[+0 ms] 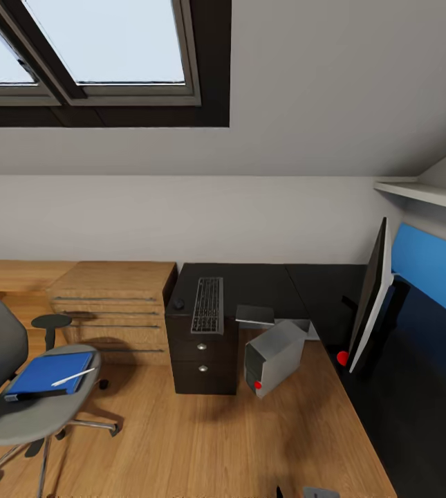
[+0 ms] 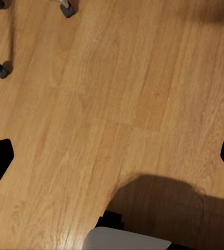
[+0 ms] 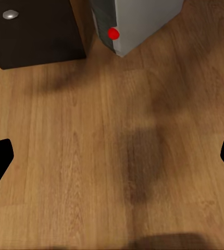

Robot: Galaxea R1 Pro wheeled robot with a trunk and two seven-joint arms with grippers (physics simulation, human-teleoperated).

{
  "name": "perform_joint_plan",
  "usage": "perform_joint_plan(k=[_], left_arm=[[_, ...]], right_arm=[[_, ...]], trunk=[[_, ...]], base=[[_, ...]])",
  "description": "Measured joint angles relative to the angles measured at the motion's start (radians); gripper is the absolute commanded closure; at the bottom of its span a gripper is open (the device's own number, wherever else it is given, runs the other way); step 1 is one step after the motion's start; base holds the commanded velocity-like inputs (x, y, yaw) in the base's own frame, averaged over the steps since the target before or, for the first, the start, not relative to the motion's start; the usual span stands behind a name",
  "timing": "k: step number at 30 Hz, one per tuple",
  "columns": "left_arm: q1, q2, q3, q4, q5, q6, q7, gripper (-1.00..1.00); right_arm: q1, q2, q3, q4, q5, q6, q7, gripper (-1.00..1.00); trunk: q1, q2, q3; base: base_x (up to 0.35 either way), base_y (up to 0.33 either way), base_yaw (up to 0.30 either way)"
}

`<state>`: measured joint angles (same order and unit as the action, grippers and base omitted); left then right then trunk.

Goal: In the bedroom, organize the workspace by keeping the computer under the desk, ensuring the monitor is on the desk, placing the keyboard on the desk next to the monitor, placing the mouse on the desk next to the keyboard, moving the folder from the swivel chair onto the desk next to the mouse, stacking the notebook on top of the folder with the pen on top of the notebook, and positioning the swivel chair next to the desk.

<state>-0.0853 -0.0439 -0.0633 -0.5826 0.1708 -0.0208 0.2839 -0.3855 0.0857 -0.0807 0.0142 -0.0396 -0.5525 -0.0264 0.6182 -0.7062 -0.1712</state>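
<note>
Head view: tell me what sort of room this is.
Probably an attic home office: slanted skylight window, glossy black L-shaped desk with a dark grey keyboard, and a grey padded swivel chair on wood flooring.

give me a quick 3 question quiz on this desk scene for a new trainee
1. True or false: the folder lies on the swivel chair seat.
2. What rests on the folder? A) the keyboard B) the pen C) a mug
3. Fill in: the keyboard lies on the ____.

Key:
1. True.
2. B.
3. desk, above its drawers; the computer stands on the floor beside them and the monitor is on the desk to the right.
</note>
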Motion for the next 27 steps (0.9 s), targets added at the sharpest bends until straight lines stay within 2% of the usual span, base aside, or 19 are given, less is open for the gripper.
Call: perform_joint_plan(k=[10, 27], left_arm=[[0.0, -0.001, -0.002, 0.001, -0.002, -0.019, 0.0, -1.0], [0.0, -0.002, -0.002, 0.011, -0.003, -0.028, 0.0, -1.0]], right_arm=[[0.0, -0.002, -0.001, 0.0, -0.001, -0.001, -0.001, -1.0], [0.0, -0.003, -0.001, 0.0, -0.002, -0.003, -0.001, -1.0]], trunk=[[-0.034, 0.063, 0.025], [-0.035, 0.063, 0.025]], base=[[0.0, 0.0, 0.0], [0.0, 0.0, 0.0]])
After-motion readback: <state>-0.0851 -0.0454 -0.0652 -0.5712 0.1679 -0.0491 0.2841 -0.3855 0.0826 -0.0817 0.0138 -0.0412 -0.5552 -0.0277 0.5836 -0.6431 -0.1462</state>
